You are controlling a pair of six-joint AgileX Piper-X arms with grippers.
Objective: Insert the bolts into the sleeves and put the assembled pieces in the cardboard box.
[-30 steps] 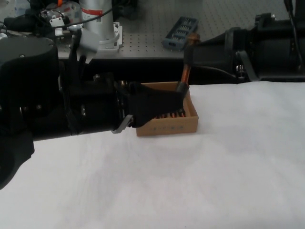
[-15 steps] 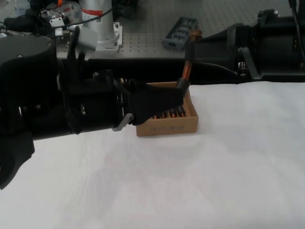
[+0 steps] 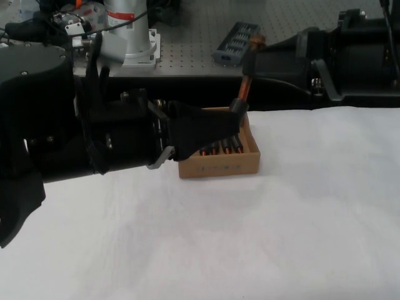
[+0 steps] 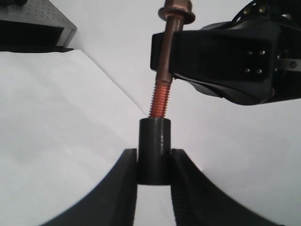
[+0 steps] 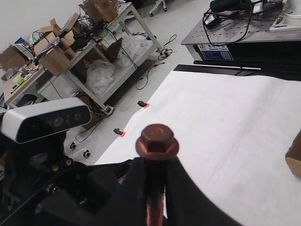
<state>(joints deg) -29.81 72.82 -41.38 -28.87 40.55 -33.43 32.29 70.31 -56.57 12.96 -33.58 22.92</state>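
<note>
Clamping the black sleeve (image 4: 154, 141) upright high above the table, left gripper (image 4: 154, 165) pinches its sides; right gripper (image 5: 155, 165) grips the copper bolt (image 4: 160, 99) directly above, threaded tip meeting the sleeve's mouth; assembled pieces (image 3: 219, 149) lie inside the box

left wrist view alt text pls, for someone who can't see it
The left gripper clamps a black sleeve, and the right gripper holds a copper-coloured bolt in line with it, threaded tip at the sleeve's open end. White cloth lies behind them.
</note>
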